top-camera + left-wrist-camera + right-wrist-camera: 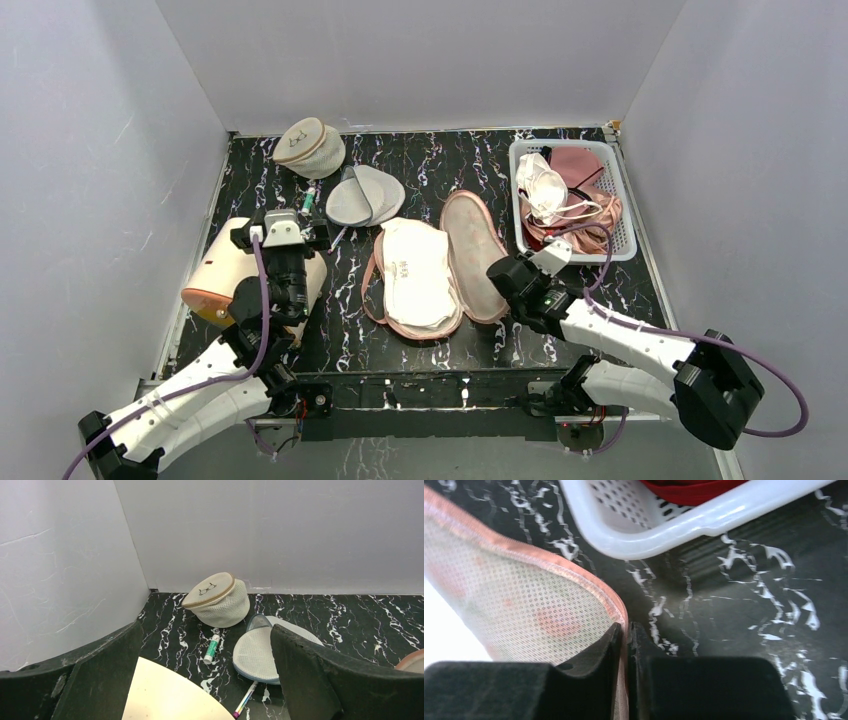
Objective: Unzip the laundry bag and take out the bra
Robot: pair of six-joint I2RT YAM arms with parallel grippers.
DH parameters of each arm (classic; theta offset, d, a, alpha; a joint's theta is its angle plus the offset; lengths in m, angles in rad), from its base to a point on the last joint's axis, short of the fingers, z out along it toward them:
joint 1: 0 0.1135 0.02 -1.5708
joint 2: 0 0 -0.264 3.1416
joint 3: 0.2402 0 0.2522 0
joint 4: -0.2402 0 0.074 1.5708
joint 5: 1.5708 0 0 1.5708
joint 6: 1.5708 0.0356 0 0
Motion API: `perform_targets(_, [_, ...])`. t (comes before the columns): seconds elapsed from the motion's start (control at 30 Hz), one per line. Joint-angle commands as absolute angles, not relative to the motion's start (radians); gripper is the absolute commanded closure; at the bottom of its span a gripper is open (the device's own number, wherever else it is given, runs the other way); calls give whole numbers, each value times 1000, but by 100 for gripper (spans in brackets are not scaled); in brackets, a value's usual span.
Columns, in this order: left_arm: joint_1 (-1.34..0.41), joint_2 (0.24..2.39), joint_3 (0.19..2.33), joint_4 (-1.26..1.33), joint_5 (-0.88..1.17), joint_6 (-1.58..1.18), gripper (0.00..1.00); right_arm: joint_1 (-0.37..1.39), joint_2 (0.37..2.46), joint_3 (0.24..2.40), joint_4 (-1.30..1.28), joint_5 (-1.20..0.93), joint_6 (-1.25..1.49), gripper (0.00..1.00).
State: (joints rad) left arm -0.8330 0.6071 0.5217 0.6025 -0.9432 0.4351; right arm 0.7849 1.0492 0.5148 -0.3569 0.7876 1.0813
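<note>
The black, white-veined marble-pattern table (420, 345) carries your whole job in its middle. The peanut-shaped peach-orange laundry bag with the pink zip edge (476, 255) lies there unzipped, its two halves folded out side by side with the white mesh lining up. So the zip step looks done.

The soft off-white bra (418, 278) is not yet out. It rests in the left half of the bag, cups up and roughly centred. Lifting it clear is what remains. The thin pinkish loop along the bag's left side could be a strap or the zip edge; from above you cannot tell which.

The white plastic basket (622, 195) sits at the far right with dusty-pink garments in it, just beyond the bag's right half.

Your right gripper (624, 627) is at the near end of that right half. Its pads are pressed together, pinching the pink zip edge with mesh lining on one side and bare table on the other.

Your left gripper (205, 680) is well to the left of the bag. Its fingers (320, 680) are spread wide and hold nothing.
</note>
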Motion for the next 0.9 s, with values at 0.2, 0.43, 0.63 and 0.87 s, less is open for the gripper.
perform_targets(0.2, [-827,609,554,599,-924,412,2,768,1026,679,-601,883,1098,81])
perform_targets(0.43, [-828,605,558,590,-922,405,2,768,921,685,-651,887,1057,67])
perform_targets(0.63, [-828,607,560,584,-919,401,2,767,892,721,-422,670,716,50])
perform_targets(0.87, [-828,620,569,562,-920,391,2,767,1191,843,-227,154,471,31])
